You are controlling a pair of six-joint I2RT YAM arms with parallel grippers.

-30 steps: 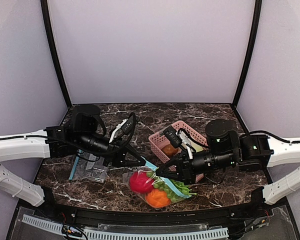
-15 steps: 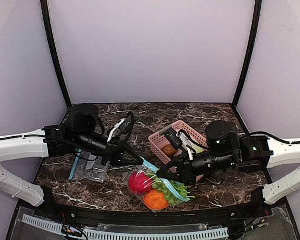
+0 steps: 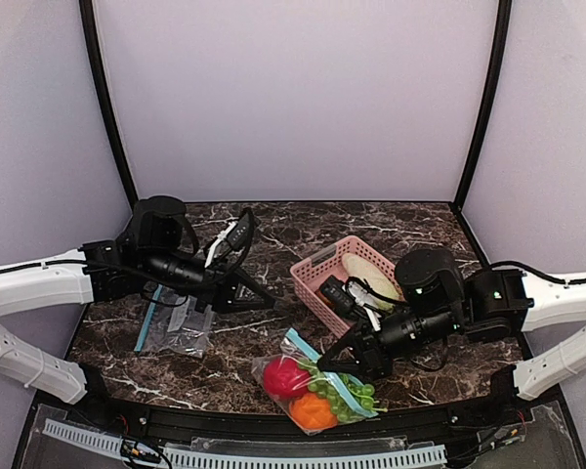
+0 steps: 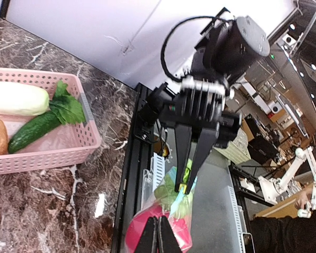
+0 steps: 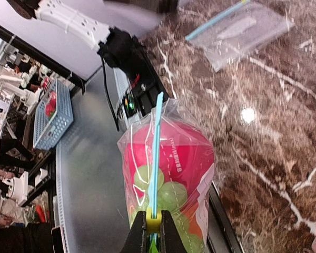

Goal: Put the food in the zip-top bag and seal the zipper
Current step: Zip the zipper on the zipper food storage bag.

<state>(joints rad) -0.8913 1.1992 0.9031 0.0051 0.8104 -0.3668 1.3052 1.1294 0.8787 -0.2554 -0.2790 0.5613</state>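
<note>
Right pincer clamped tight on the zipper of the zip-top bag. Bag hangs above the desk's near edge, just in front of that pincer, with red, green and orange food inside. Left pincer is further back, closed, gripping nothing visible, clear of the bag.

Dark marbled tabletop between pale lilac walls; beyond, seemingly a cluttered workshop.

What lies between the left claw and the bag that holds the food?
Only bare marble table, as the top view shows; the left claw hangs apart from the zip-top bag.
</note>
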